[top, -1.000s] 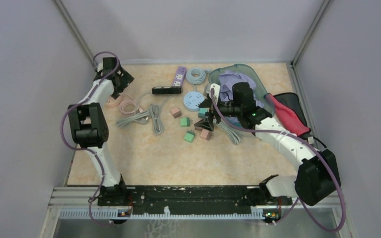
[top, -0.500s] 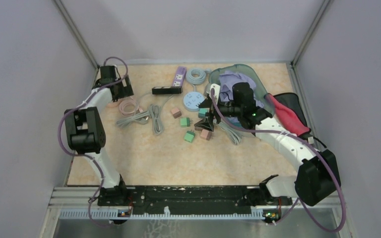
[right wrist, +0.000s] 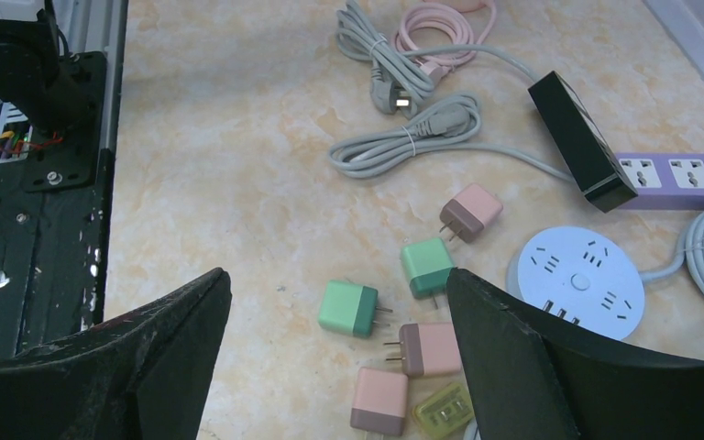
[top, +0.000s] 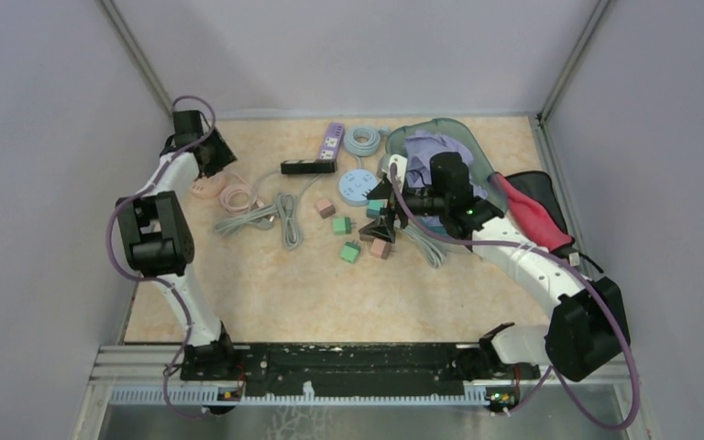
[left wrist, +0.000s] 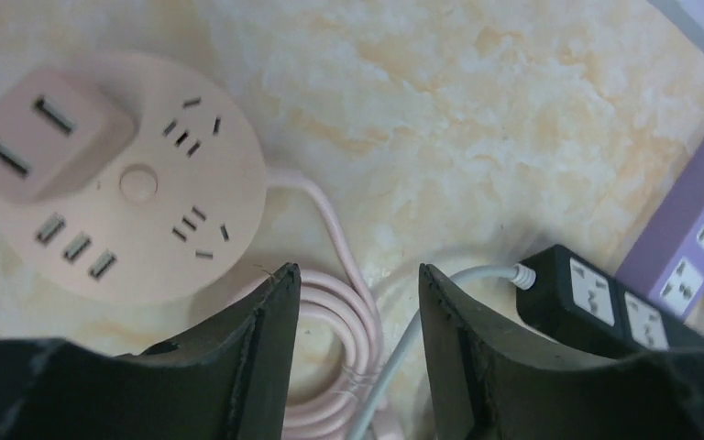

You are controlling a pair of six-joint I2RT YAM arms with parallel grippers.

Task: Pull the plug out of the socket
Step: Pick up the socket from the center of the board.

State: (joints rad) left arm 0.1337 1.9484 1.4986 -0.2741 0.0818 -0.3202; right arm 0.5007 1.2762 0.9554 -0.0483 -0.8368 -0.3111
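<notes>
Plug, a pink cube, sits on the round pink socket at the upper left of the left wrist frame, seated over the socket's upper-left rim. Its flat face with two parallel slots looks straight up at the camera, so its pull axis runs toward the lens, while the slots slant from upper left to lower right. The left gripper hangs at the bottom centre of that frame with its jaws apart and holding nothing, off to the lower right of the socket and above the coiled pink cable. A black power strip lies at the right edge. In the top view the socket lies near the table's upper-left corner. The right gripper is spread wide and empty over loose adapter cubes.
</notes>
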